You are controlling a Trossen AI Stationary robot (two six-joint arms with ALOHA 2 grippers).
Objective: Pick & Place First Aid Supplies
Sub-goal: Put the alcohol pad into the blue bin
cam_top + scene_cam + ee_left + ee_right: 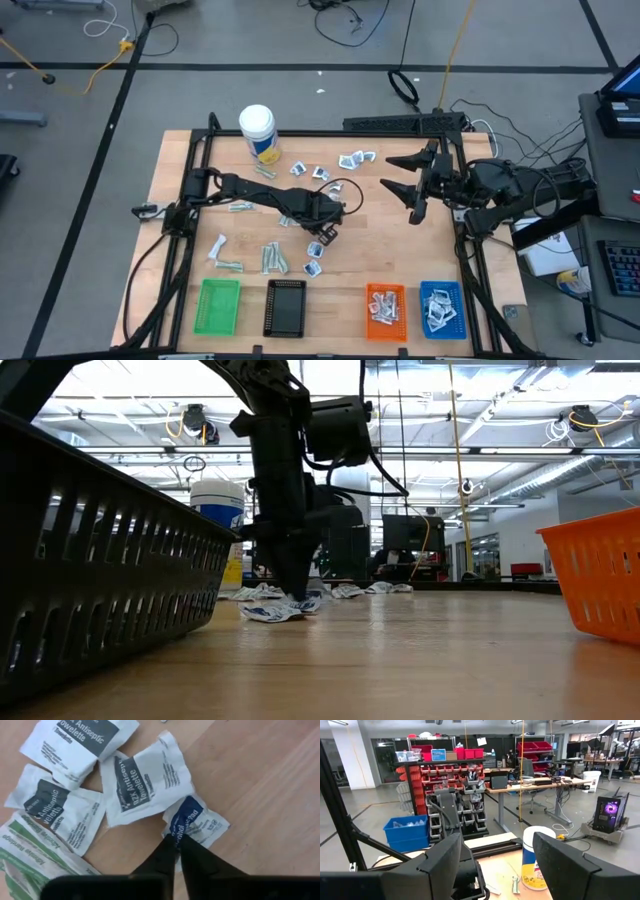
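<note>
**High view.** Down at mid-table with the left gripper [324, 232], tips on a small white-and-blue sachet [316, 248] in the loose scatter of first aid supplies [272, 258]. Much nearer to that packet than the right gripper [410, 186], parked high at the table's right side. From the sachet, toward the near edge and to the right for the blue tray [441, 308], which already holds white packets, and the orange tray [385, 306].

**Low view.** Pointing straight down with the left gripper [296, 598], tips at table level, touching a crumpled sachet [270, 612] lying flat on the wood. Between the black tray [100, 560] and the orange tray [600, 575].

**Left wrist view.** Clenched on the blue-printed end of an alcohol pad [199, 822], fingers [192, 857] drawn together into one point. Stretching away from the tips with the pad's long axis, slanted well across the fingers' line, white end farthest. Partly tucked under an antiseptic towelette [145, 780], so probably some drag on lifting.

**Right wrist view.** Spread wide and holding nothing with the right gripper [495, 857], facing the white bottle [537, 855].
</note>
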